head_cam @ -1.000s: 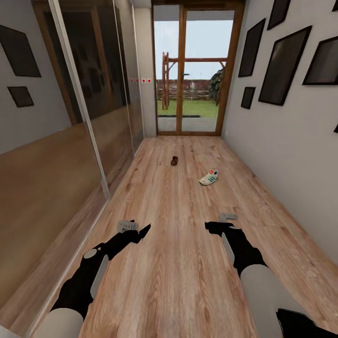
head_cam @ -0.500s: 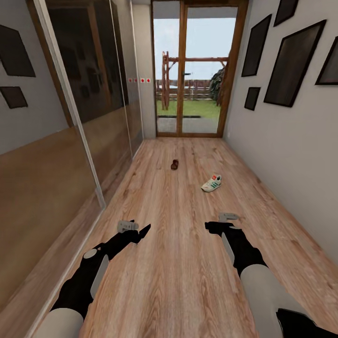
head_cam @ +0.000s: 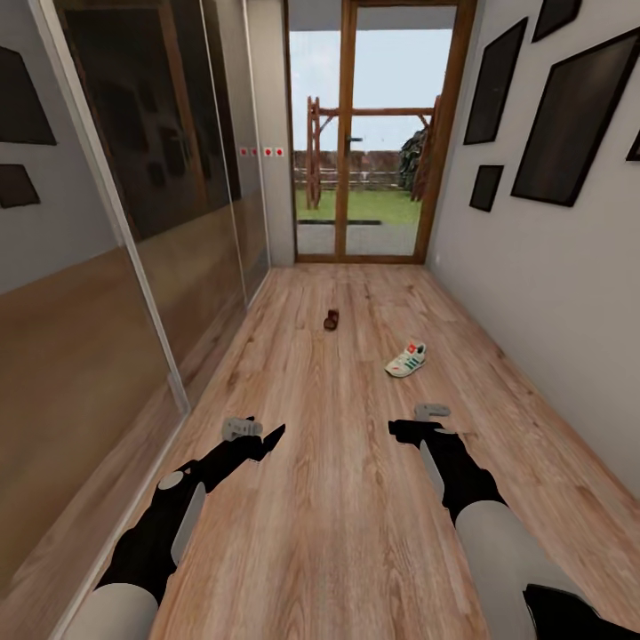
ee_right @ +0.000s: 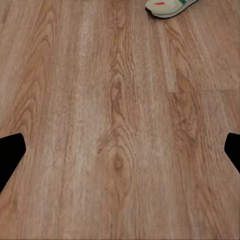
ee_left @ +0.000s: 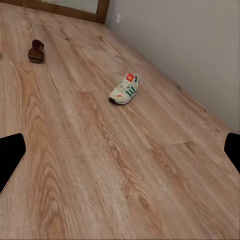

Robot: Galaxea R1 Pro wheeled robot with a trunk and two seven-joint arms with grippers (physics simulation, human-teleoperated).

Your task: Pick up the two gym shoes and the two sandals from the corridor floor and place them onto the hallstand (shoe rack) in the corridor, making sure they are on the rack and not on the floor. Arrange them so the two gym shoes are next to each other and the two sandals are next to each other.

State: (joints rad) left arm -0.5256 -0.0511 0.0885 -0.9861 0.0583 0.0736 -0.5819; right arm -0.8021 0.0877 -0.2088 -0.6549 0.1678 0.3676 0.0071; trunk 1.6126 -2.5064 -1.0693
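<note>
Gym shoe: one white sneaker [head_cam: 406,360] with green stripes lay on its sole on the corridor floor [head_cam: 338,498], ahead of you and toward your right, well apart from both arms. Your left wrist camera showed it [ee_left: 124,89] out in the open; your right wrist camera caught its toe end [ee_right: 167,7] at the frame edge.

Sandal: one small brown sandal [head_cam: 332,319] lay farther down the corridor, near the middle of the floor, and appeared again in the left wrist view [ee_left: 36,51]. The second sneaker, second sandal and the hallstand could not be located from these pictures.

Change noted: across the last second the walls, frames and mirrored wardrobe [head_cam: 116,267] slid outward and both shoes sat lower in the head view. I judged this as your base rolling forward, not the shoes moving.

Left gripper [head_cam: 267,440]: empty, held low over the floor; the wrist view showed its fingers [ee_left: 11,160] spread wide.

Right gripper [head_cam: 404,429]: empty, likewise parted, fingers [ee_right: 11,152] at the frame's two sides.

Meaning for the task: you were closing on the sneaker. No shoe had been lifted; all four placements remained outstanding.

Surroundings: glazed door [head_cam: 373,133] at the corridor end, dark picture frames [head_cam: 569,124] on the right wall.
</note>
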